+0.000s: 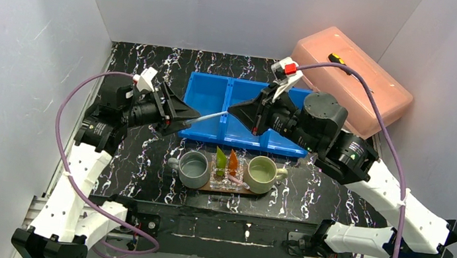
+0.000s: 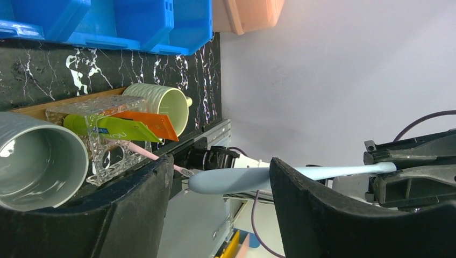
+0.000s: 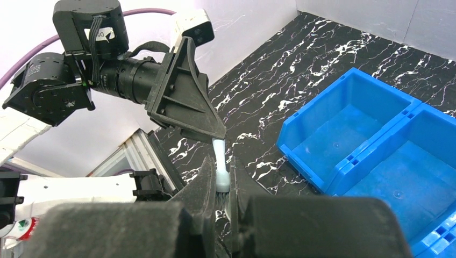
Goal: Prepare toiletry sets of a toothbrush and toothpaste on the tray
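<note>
**Soft, even light; near parts blurred in both wrist views**

From above, the scene is bright and evenly lit by diffuse overhead light. Shadows beside the grey mug (image 1: 194, 169) and pale green mug (image 1: 261, 173) are faint and short. The pink box (image 1: 352, 78) at 1 o'clock carries a washed-out highlight, and the black bench (image 1: 317, 197) has a dull sheen. The walls (image 1: 19, 75) splay outward towards the corners, a wide-lens effect. In the left wrist view the left fingers (image 2: 134, 215) at 6 o'clock are soft, the toothbrush (image 2: 236, 179) is slightly blurred, and the clear holder (image 2: 115, 156) glints at 9 o'clock. In the right wrist view the right fingers (image 3: 161, 226) at 6 o'clock are out of focus, while the blue bin (image 3: 349, 140) at 3 o'clock is sharp
</note>
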### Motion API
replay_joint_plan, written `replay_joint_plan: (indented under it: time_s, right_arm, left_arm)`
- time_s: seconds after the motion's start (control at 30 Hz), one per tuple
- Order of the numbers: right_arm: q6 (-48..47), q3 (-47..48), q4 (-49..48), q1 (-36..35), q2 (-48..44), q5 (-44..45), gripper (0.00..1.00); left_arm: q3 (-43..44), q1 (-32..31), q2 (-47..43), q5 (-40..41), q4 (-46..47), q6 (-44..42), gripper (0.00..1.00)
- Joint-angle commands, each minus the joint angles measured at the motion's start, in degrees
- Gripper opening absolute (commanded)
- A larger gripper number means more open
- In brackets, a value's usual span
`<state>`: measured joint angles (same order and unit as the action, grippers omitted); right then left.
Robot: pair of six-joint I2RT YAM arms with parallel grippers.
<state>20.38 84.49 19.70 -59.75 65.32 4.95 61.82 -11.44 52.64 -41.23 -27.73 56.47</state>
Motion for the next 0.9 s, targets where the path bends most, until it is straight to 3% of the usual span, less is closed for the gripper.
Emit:
replay_joint_plan:
  time_s: [0.0,0.47,0.87]
  right_arm:
    - [1.01,0.33,-5.79,0.24,-2.51,1.97,0.01]
    - [-0.17,4.01,10.3,0.24,-2.14,-2.96,0.01]
    - [-2.09,9.69,26.68,0.19,-1.79,-4.3,0.01]
  left_arm:
    - [0.63,0.07,-1.13,-1.8,-2.87,-1.13,0.63]
    - [9.47,0.1,3.76,1.83,-7.88,-6.06,0.68]
    - [17.85,0.1,5.55,9.52,-17.97,-13.98,0.71]
